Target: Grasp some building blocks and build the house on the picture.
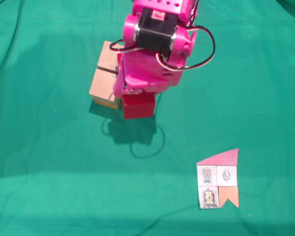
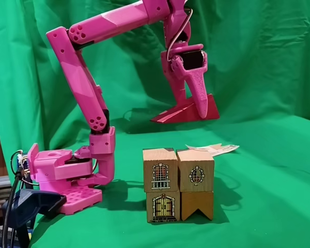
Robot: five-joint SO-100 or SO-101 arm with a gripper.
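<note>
Green cloth covers my counter (image 1: pixel 49 187) and hangs as a backdrop behind it in the fixed view from the side. From that side view I see the pink arm (image 2: pixel 82 77) rising from its base at the left, bending over, and hanging its tool (image 2: pixel 194 111) well above the blocks. The tool is clamped on the dark red block (image 2: pixel 188 111), a slanted, wedge-like piece that it holds in the air, tilted, with the low thin end pointing left. In the fixed view from above, the same red block (image 1: pixel 138 105) shows below the pink wrist, just beside the right edge of the stack as that view shows it; I cannot tell from there how high it sits. The stack (image 2: pixel 179 183) stands on the cloth in front of the arm: four wooden blocks, two by two. The upper left block (image 2: pixel 160 169) carries a window drawing, the upper right block (image 2: pixel 196 170) an oval window, the lower left block (image 2: pixel 163 206) a door, and the lower right block (image 2: pixel 197 205) is a darker orange-brown with a notched shape. From above I see only the tan tops of the stack (image 1: pixel 104 81), partly under the arm. The picture card (image 1: pixel 218 181) lies flat on the cloth well apart from the stack, toward the lower right in the view from above, with its pink slanted roof over small squares.
</note>
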